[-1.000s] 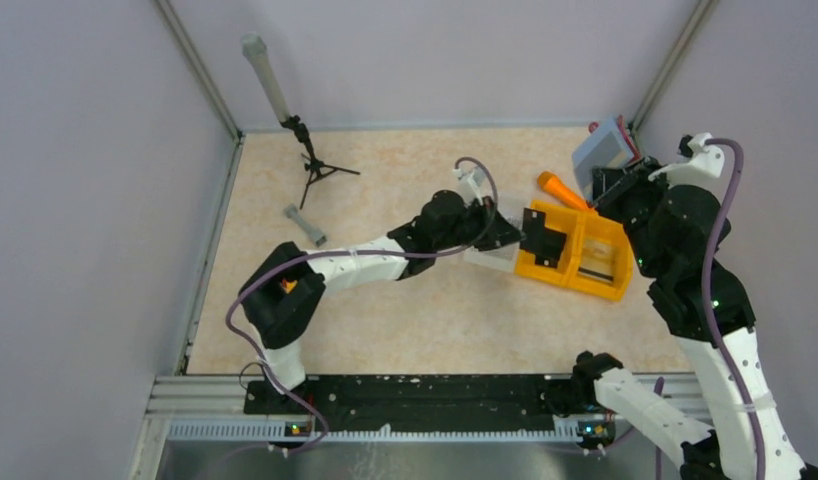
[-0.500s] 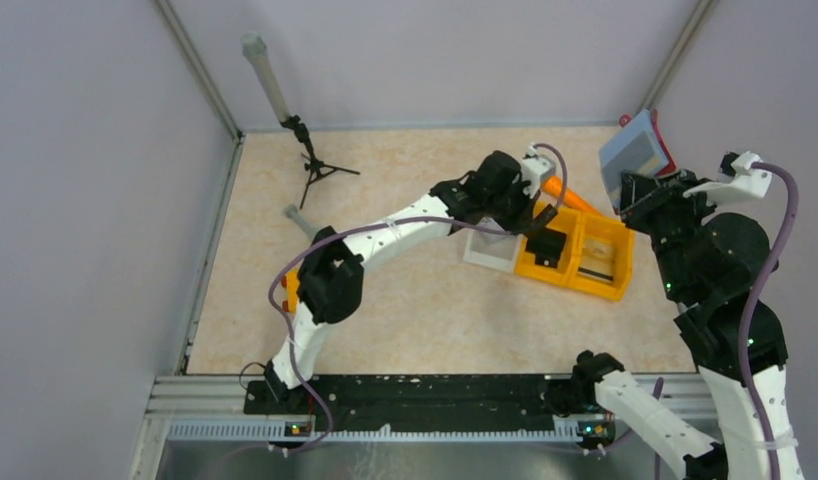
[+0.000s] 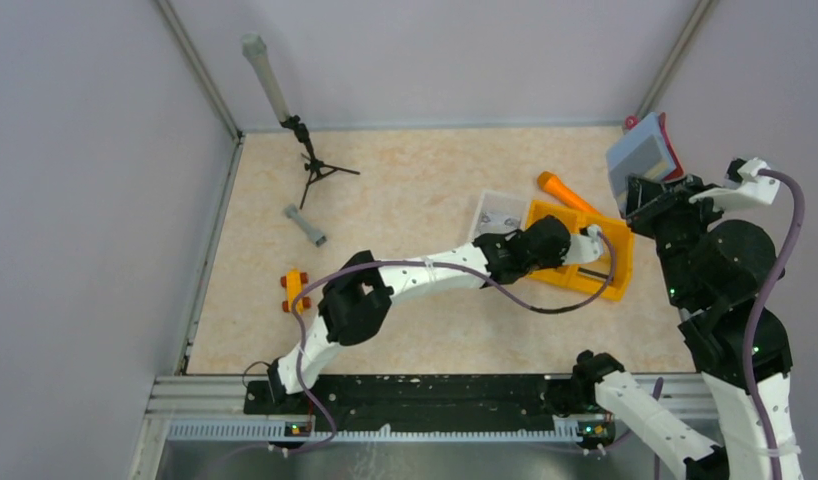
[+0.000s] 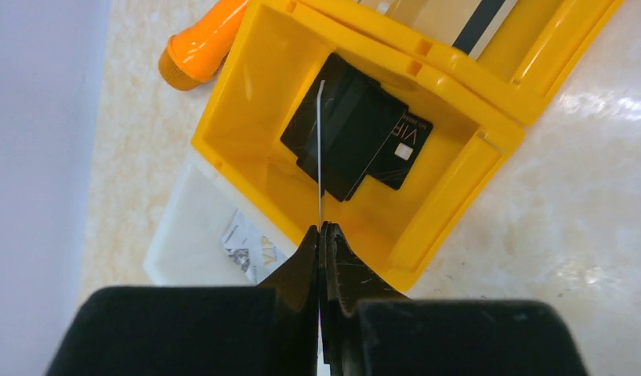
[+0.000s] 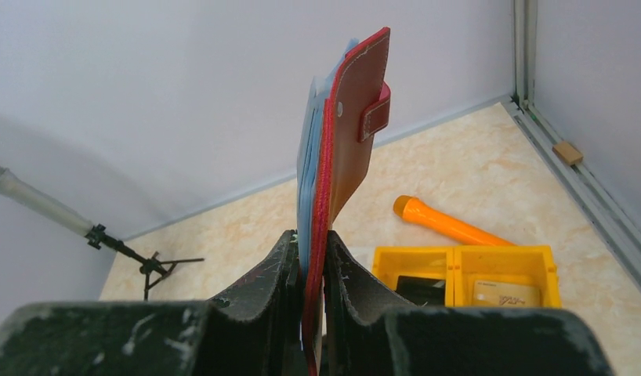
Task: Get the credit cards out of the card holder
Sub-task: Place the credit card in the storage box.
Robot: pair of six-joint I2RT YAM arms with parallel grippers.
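The dark red card holder (image 5: 353, 133) stands upright in my right gripper (image 5: 309, 239), which is shut on its lower edge. Its pale blue-grey inner faces point left and its strap tab is near the top. From above, the card holder (image 3: 642, 153) hangs high near the right wall above my right gripper (image 3: 650, 190). My left gripper (image 4: 323, 229) is shut on a thin black credit card (image 4: 320, 157), seen edge-on. It hangs over the left compartment of the orange tray (image 4: 458, 86), where dark cards (image 4: 364, 133) lie. A tan card (image 5: 505, 294) lies in the right compartment.
A white square tray (image 3: 500, 212) with a printed card (image 4: 251, 247) in it touches the orange tray's (image 3: 610, 292) left side. An orange cylinder (image 3: 565, 190) lies behind them. A small tripod (image 3: 320, 170), a grey rod (image 3: 305, 225) and a small orange piece (image 3: 295, 290) sit on the left.
My left arm has lowered and turned its gripper, and reaches over the orange tray from its near side. My right gripper lifted the card holder up and to the right, then held almost still.
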